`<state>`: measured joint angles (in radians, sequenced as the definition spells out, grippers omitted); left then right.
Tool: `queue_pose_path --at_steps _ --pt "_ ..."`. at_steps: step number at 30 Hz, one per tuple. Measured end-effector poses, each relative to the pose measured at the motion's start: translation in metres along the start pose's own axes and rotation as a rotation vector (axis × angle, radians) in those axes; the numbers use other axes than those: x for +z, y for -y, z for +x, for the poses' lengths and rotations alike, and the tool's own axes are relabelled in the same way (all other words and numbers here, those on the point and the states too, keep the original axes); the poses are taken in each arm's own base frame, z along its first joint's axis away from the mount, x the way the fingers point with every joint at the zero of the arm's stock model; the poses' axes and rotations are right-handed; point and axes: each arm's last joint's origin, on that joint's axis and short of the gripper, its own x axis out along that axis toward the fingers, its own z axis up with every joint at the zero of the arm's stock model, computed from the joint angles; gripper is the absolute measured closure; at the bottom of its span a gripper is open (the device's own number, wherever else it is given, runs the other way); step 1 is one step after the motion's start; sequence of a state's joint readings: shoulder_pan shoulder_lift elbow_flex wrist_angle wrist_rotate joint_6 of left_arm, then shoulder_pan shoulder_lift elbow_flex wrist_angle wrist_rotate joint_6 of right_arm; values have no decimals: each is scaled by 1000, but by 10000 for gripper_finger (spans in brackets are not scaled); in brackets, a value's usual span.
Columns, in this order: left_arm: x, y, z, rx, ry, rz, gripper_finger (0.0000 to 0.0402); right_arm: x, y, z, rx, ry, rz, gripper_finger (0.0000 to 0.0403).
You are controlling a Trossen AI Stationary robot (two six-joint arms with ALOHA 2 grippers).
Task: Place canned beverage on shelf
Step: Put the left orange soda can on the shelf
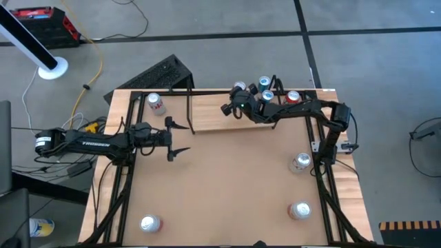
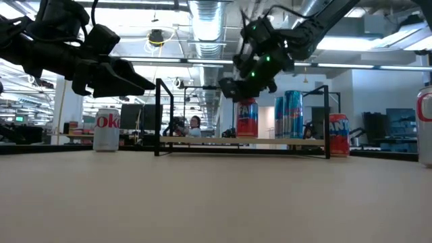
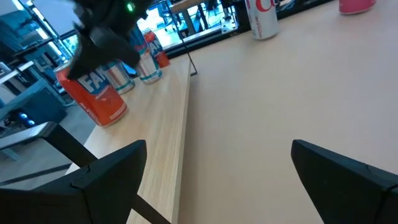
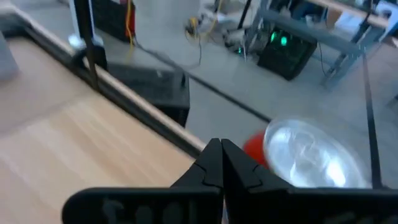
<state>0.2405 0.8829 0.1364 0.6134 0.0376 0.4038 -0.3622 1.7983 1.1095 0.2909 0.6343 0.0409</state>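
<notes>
The shelf [image 1: 207, 114] is a light-wood plank with black rod uprights at the table's far edge; it also shows in the low view [image 2: 202, 140]. An orange can [image 1: 239, 87] stands upright on its base on the plank, beside several blue cans [image 1: 264, 89]; a red can [image 1: 293, 96] stands on the table just right of the shelf. My right gripper [image 1: 226, 109] is shut and empty above the plank, just beside and above the orange can [image 4: 305, 155]. My left gripper [image 1: 182, 138] is open and empty above the table, left of the shelf.
A white Coke can [image 1: 155, 103] stands left of the shelf. Three more cans stand on the table: right [image 1: 301, 162], near right [image 1: 300, 210] and near left [image 1: 149, 223]. The middle of the table [image 1: 227, 179] is bare. People and desks show in the room behind.
</notes>
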Motion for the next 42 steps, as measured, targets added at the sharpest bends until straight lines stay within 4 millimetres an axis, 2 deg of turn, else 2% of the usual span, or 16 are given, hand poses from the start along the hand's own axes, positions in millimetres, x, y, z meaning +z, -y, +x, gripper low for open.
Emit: queue_pose_path --at_steps 5,11,15,19,22,26,42 --pt "0 0 0 -1 -2 1 17 33 -1 0 3 28 -28 385" --pt "0 0 0 -1 -3 3 17 74 11 5 40 -120 -102 385" --pt "0 0 0 -2 -3 3 17 92 20 10 77 -196 -109 385" --pt "0 0 0 -3 -3 2 17 97 27 27 191 -256 -92 385" --pt "0 0 0 -4 -2 -2 17 90 30 43 233 -319 -115 385" --pt "0 0 0 -4 -3 -6 17 84 33 55 262 -395 -159 385" --pt "-2 0 0 -5 -22 1 17 80 47 48 261 -506 -229 385"
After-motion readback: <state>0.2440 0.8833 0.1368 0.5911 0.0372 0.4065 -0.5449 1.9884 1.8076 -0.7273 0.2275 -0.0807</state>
